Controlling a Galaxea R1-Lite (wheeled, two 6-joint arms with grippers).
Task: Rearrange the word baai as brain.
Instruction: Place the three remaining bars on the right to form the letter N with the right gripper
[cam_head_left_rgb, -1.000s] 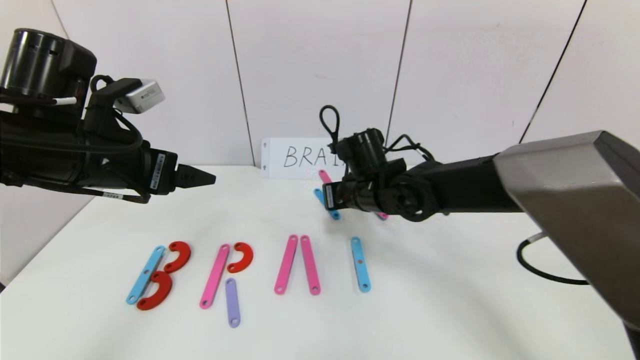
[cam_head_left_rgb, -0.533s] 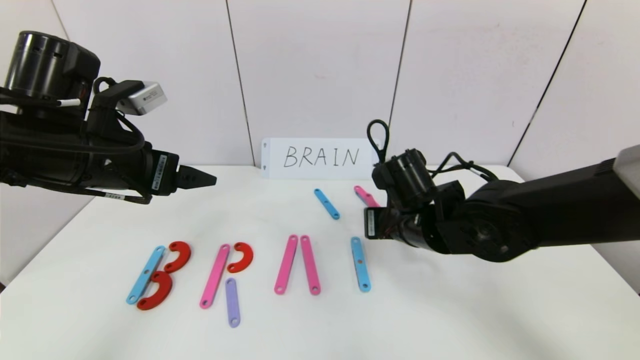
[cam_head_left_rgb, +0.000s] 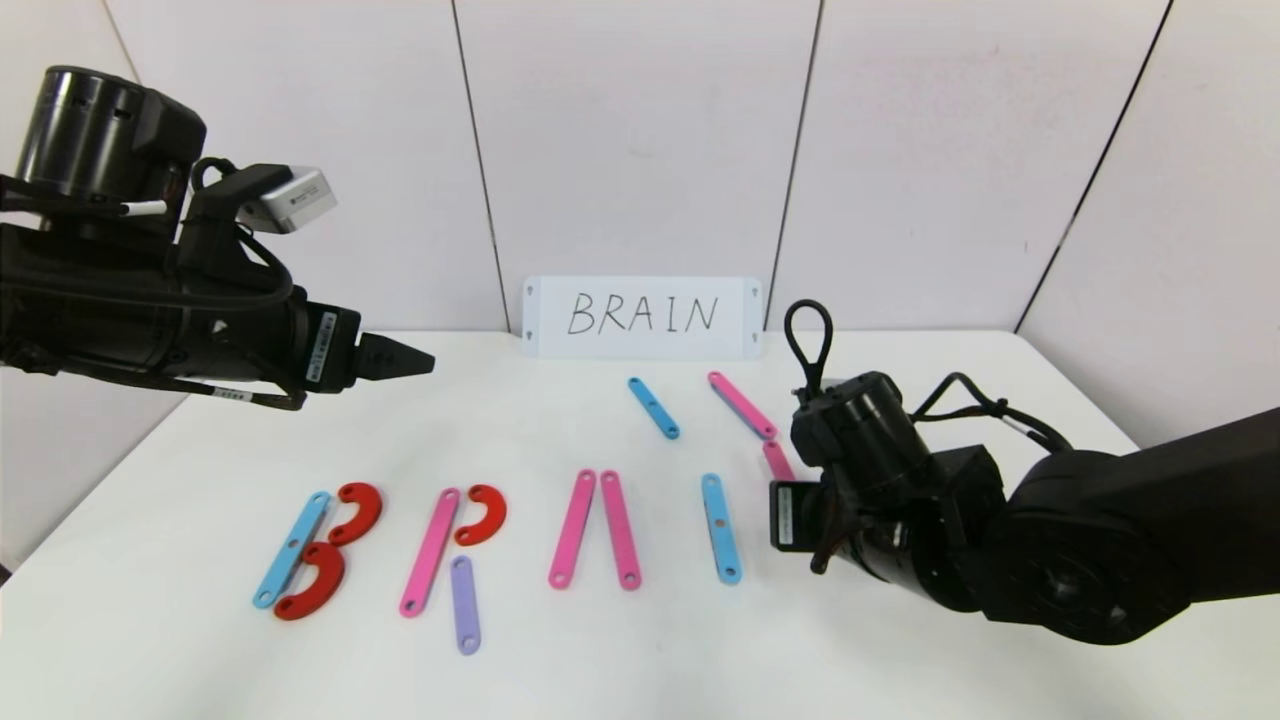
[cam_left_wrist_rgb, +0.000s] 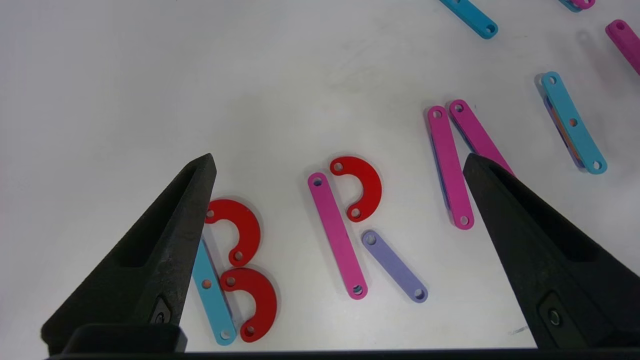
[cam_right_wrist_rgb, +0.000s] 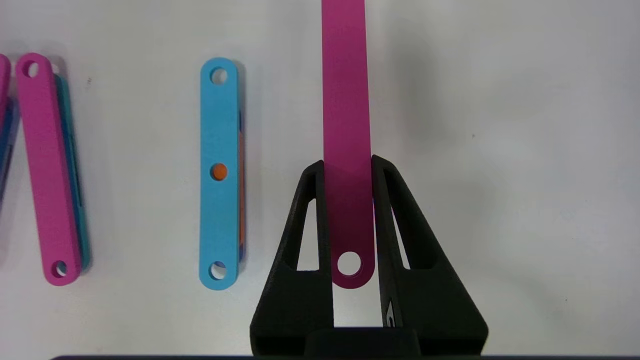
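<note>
Left pincer (cam_left_wrist_rgb: 340, 165) raised, agape; right pincer (cam_right_wrist_rgb: 348, 165) low, clamped

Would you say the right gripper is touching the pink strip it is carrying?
Touching. The right wrist view shows the right gripper with both fingers pressed against the edges of the pink strip, no gap either side.

Location: robotics test lab. Indicators: white worktop (cam_head_left_rgb: 900, 680) across the lower frame, plain white wall panels (cam_head_left_rgb: 640, 140) with dark seams across the upper frame, handwritten reference card (cam_head_left_rgb: 643, 316) propped at centre.
</note>
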